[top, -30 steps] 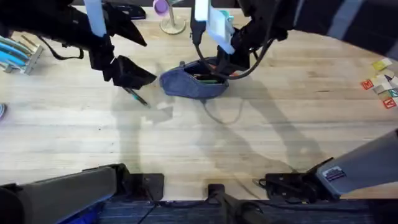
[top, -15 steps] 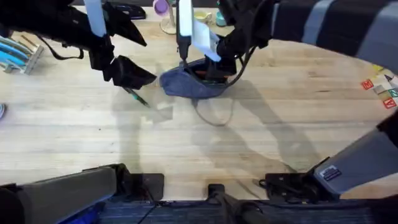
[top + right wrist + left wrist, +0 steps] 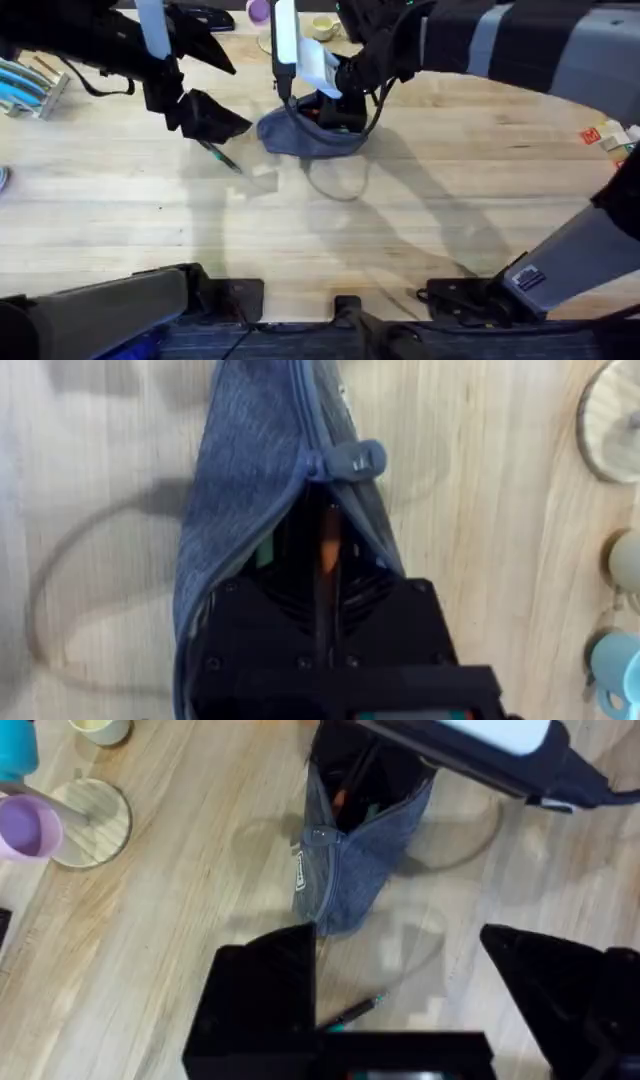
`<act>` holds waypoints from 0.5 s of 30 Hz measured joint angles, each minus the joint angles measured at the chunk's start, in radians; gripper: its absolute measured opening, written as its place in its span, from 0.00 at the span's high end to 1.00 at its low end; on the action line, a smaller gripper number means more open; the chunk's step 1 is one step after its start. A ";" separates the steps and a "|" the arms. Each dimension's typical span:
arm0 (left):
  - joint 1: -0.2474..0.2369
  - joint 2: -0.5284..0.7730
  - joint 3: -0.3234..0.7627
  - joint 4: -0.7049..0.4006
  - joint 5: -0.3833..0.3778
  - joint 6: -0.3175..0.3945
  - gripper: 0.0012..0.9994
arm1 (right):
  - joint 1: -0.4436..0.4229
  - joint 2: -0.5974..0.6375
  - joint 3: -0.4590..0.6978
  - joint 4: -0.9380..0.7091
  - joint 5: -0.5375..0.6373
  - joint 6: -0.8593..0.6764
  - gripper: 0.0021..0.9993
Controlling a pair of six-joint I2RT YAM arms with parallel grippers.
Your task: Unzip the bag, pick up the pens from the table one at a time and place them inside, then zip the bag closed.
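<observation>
The blue-grey bag [image 3: 300,138] lies unzipped at the table's [image 3: 420,210] far middle, its zip pull [image 3: 350,460] at the end toward my left arm. My right gripper [image 3: 325,108] reaches into the opening [image 3: 320,585], fingers close together on the orange pen [image 3: 328,545], which points into the pouch. Beside it inside shows something green [image 3: 262,550]. My left gripper [image 3: 240,97] hovers open left of the bag [image 3: 350,870]. The dark pen [image 3: 218,155] lies on the wood under it, by one finger [image 3: 260,995], untouched [image 3: 350,1013].
A purple cup [image 3: 30,825] on a wooden stand [image 3: 95,820] and a cream cup [image 3: 322,25] sit behind the bag. A black stapler [image 3: 205,15] is at the far edge. Blue-and-white plates [image 3: 25,85] lie far left, coloured tags [image 3: 610,135] far right.
My right arm has slid left along the bag toward the zip-pull end, now covering most of the opening. The left gripper and the dark pen have stayed put.
</observation>
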 joint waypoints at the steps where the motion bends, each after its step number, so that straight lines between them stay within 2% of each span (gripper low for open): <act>1: 0.000 0.000 0.000 0.000 0.000 0.000 0.01 | 0.002 0.000 0.000 0.001 0.000 0.000 0.96; 2: 0.000 0.000 0.000 0.000 0.000 0.000 0.01 | 0.004 0.000 0.000 0.000 0.000 0.002 0.86; 7: 0.000 0.000 0.000 0.000 0.000 0.000 0.01 | 0.005 0.000 0.000 -0.001 0.000 0.049 0.15; 8: 0.000 0.000 0.000 0.000 0.000 0.000 0.01 | 0.004 0.000 0.000 -0.002 0.000 0.065 0.04; 10: 0.000 0.000 0.000 0.000 0.000 0.000 0.01 | 0.005 0.000 0.000 -0.002 0.000 0.103 0.01; 15: 0.000 0.000 0.000 0.000 0.000 0.000 0.01 | 0.005 0.000 0.000 -0.001 0.000 0.169 0.00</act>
